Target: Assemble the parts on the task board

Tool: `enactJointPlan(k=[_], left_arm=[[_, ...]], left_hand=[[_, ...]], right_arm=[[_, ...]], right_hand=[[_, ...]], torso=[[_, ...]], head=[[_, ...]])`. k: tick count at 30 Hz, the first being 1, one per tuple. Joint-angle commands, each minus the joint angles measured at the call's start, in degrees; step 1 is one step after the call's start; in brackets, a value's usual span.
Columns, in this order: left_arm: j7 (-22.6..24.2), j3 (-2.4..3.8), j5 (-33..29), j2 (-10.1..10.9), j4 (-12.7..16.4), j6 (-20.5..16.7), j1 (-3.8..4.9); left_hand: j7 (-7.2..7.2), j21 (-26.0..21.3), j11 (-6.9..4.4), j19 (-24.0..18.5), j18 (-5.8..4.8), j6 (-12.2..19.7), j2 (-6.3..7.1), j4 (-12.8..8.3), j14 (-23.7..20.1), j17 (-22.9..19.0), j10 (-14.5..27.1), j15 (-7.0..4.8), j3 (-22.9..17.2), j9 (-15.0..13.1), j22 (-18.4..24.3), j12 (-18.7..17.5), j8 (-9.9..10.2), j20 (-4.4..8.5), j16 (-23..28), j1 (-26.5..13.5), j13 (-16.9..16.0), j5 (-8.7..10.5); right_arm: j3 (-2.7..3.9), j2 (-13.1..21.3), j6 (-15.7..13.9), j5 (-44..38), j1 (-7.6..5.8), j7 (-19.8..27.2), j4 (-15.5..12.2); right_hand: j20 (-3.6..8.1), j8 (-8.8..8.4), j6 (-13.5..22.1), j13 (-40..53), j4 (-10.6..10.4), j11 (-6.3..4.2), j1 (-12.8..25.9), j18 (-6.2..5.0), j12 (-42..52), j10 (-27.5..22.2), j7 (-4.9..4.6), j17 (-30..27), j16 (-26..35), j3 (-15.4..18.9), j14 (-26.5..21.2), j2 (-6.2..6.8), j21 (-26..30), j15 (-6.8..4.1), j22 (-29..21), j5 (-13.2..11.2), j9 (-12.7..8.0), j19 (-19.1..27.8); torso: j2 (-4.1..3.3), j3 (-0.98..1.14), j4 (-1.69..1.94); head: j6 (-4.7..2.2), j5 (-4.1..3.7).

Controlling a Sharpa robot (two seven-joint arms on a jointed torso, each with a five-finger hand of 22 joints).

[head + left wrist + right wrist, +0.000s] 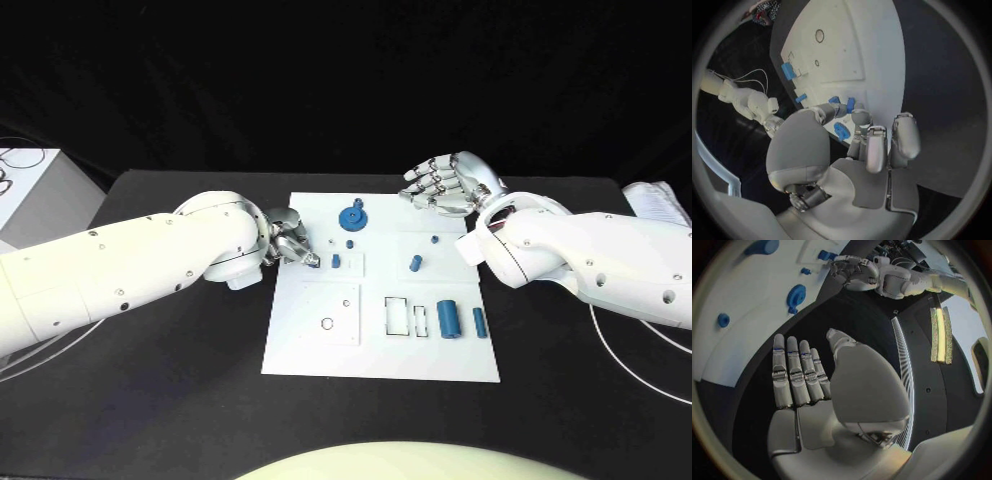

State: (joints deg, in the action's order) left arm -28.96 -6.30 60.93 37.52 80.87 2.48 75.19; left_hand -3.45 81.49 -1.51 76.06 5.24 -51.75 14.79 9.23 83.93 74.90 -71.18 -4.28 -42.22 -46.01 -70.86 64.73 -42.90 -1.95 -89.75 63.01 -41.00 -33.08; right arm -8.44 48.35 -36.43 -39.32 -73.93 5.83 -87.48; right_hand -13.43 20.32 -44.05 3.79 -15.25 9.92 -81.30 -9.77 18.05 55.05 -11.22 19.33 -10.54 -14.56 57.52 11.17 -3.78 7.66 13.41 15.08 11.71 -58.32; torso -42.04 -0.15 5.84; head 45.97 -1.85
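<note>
The left hand (289, 240), at the board's (310, 350) left edge, pinches a small blue peg (835, 100): likely light, stiff, slippery; grip its sides. The right hand (447, 183) is spread.

Blue parts (449, 319) on white task board (310, 355)

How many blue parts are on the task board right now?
7 visible: a round disc at the far end, two tiny pegs, two small pegs mid-board, two cylinders near the right edge. The left hand may hide more.
</note>
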Motion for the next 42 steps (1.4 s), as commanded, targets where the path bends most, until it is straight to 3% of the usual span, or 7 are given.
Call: enactJointPlan(k=[1, 19, 42], left_arm=[[1.08, 0.01, 0.99, -0.29, -0.17, -0.92, -0.17], [1.78, 0.01, 3.28, -0.64, -0.24, -1.65, -0.30], [0.67, -0.03, 3.96, -0.79, -0.06, 4.59, -0.30]], left_hand=[[0.89, 0.17, -0.18, 0.33, -0.75, -1.26, -0.64, -10.96, 5.97, 14.77, 0.05, -0.41, -10.74, -0.13, 0.02, -0.02, -0.19, 0.12, -0.12, -0.04, 0.05, -0.14], [0.88, 0.16, -0.17, 0.30, -0.73, -1.26, -0.70, -10.94, 5.93, 14.67, 0.14, -0.41, -10.82, -0.11, 0.07, -0.16, -0.16, 0.14, -0.07, -0.07, 0.29, -0.04], [0.89, 0.28, -0.18, 0.49, -0.80, -1.25, -0.60, -11.05, 6.02, 14.94, 0.12, -0.42, -10.90, -0.09, -0.20, -0.15, -0.12, 0.15, -0.18, -0.04, 0.21, 0.04]], right_arm=[[0.01, 0.02, 0.79, -0.13, 0.02, 0.47, -0.07], [0.01, 0.02, 0.89, -0.11, 0.03, 0.45, -0.04], [0.01, 0.00, 1.09, -0.10, 0.03, 0.37, 0.03]], right_hand=[[-0.18, -0.24, 0.19, -0.05, -0.07, 0.20, -0.26, -0.74, -0.38, 0.24, -2.41, -0.07, 0.33, -0.34, 0.43, 0.19, -0.03, -0.11, -0.08, 0.32, -0.08, -0.37], [-0.18, -0.24, 0.19, -0.05, -0.07, 0.20, -0.26, -0.74, -0.38, 0.24, -2.41, -0.07, 0.33, -0.34, 0.43, 0.19, -0.03, -0.11, -0.08, 0.32, -0.08, -0.37], [-0.18, -0.24, 0.19, -0.05, -0.07, 0.20, -0.26, -0.74, -0.38, 0.24, -2.41, -0.07, 0.33, -0.34, 0.43, 0.19, -0.03, -0.11, -0.08, 0.32, -0.08, -0.37]], torso=[[-0.04, -0.02, -0.04], [0.01, -0.01, -0.02], [0.03, -0.01, -0.01]], head=[[0.04, -0.07], [0.22, -0.16], [0.46, -0.19]])
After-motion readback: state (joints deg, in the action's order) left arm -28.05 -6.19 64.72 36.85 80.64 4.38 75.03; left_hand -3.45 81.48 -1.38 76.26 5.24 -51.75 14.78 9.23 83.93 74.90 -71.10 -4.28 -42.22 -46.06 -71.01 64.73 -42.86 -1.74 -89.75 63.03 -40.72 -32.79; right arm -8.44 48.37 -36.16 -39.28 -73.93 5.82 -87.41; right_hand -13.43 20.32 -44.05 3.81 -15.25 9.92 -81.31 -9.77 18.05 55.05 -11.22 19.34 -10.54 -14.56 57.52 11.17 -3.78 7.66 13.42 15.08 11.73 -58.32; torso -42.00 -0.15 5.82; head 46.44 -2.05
